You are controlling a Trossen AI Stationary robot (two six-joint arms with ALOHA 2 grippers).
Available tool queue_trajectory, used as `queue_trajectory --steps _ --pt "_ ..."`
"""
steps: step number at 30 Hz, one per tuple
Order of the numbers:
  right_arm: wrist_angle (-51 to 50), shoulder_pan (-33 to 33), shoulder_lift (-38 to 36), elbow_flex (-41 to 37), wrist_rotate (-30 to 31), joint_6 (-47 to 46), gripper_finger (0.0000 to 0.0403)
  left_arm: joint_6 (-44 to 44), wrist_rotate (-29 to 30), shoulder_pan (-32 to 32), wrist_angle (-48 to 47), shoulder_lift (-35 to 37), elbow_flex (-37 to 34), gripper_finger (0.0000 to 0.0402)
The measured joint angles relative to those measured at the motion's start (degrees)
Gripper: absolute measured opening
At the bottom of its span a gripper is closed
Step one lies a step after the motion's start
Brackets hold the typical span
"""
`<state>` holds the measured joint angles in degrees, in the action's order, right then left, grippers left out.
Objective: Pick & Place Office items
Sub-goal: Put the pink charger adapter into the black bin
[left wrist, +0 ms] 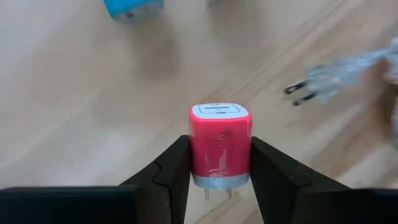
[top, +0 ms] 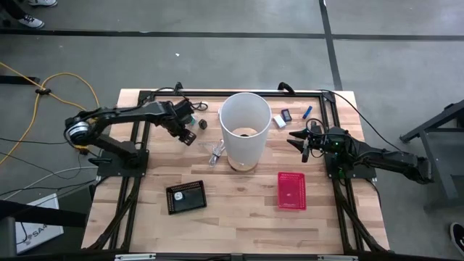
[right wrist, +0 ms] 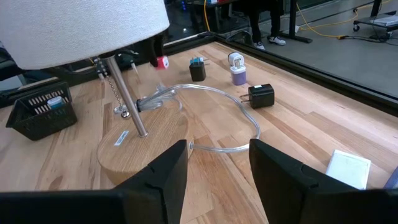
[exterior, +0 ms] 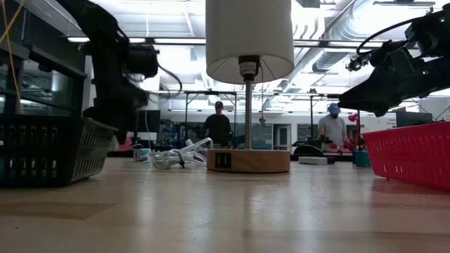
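I see the left gripper (left wrist: 220,177) closed on the pink charger plug (left wrist: 220,146), fingers clamping both its sides, above the wooden table (left wrist: 93,112) left of the lamp (top: 243,129). The teal piece (left wrist: 132,7) lies beyond. The right gripper (right wrist: 217,168) waits right of the lamp, fingers parted, holding nothing.

A light wooden table (top: 239,210) is seen from above. On it stand a white-shaded lamp (top: 244,130) on a round wooden base, a black mesh basket (top: 185,197), a red mesh basket (top: 291,191) and small plug adapters.
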<state>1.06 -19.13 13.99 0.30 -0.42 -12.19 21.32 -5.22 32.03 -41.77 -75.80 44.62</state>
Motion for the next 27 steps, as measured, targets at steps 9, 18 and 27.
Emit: queue_trajectory --steps 9,18,27 --pt "0.0 0.0 0.0 0.0 0.0 0.0 0.016 0.4 0.3 -5.8 -3.6 14.1 0.0 0.013" --pt "0.0 0.0 0.0 0.0 0.0 0.0 0.016 11.5 5.3 -22.1 -8.4 17.8 1.2 0.0129" --pt "0.0 0.0 0.0 0.0 0.0 0.0 0.016 23.8 11.6 -39.5 -8.4 16.5 3.5 0.0129"
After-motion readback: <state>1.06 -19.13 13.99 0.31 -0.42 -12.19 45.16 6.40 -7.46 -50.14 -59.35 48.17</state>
